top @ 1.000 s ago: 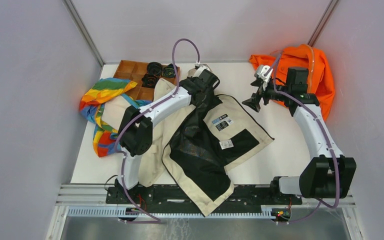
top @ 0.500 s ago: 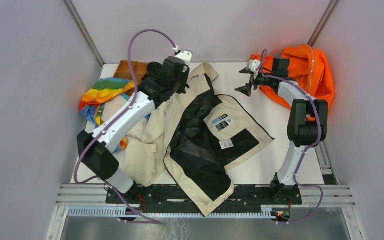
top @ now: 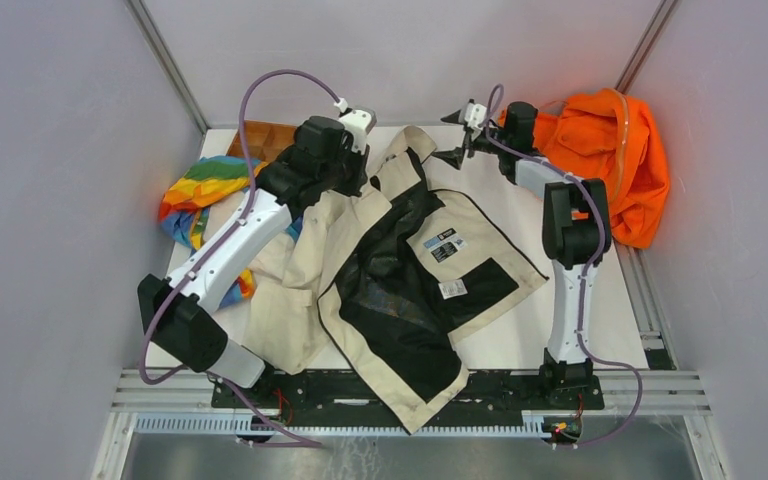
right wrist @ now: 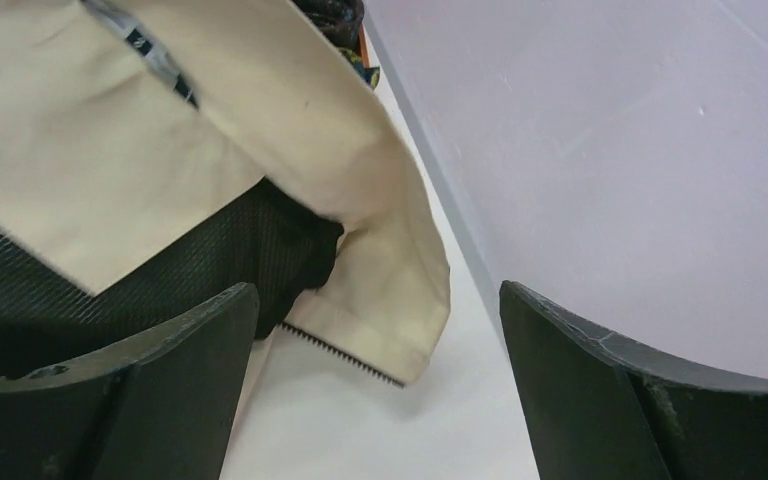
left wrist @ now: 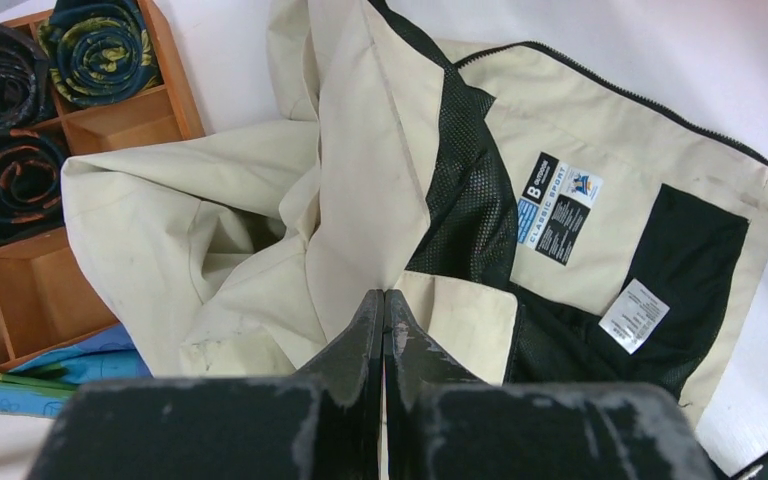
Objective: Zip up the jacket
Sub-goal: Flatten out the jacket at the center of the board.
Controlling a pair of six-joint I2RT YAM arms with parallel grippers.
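Observation:
The beige jacket (top: pixel 480 225) lies open on the white table, black lining (top: pixel 390 290) facing up. My left gripper (top: pixel 352 188) hangs over its upper left panel. In the left wrist view the gripper (left wrist: pixel 385 295) is shut, and a fold of the jacket (left wrist: pixel 360 180) runs up into its tips. My right gripper (top: pixel 452 136) is open by the collar at the back. In the right wrist view the gripper (right wrist: pixel 378 290) is empty, and the collar corner with zipper teeth (right wrist: pixel 345 350) lies between its fingers. Another zipper edge (left wrist: pixel 640 100) runs along the far panel.
A bright orange garment (top: pixel 610 150) is heaped at the back right. A rainbow-striped cloth (top: pixel 205 190) lies at the left. A wooden compartment tray (left wrist: pixel 20 280) holding dark rolled items (left wrist: pixel 95 40) stands at the back left. Grey walls enclose the table.
My left arm rose over the jacket's left panel. My right arm moved left from the orange garment to the collar.

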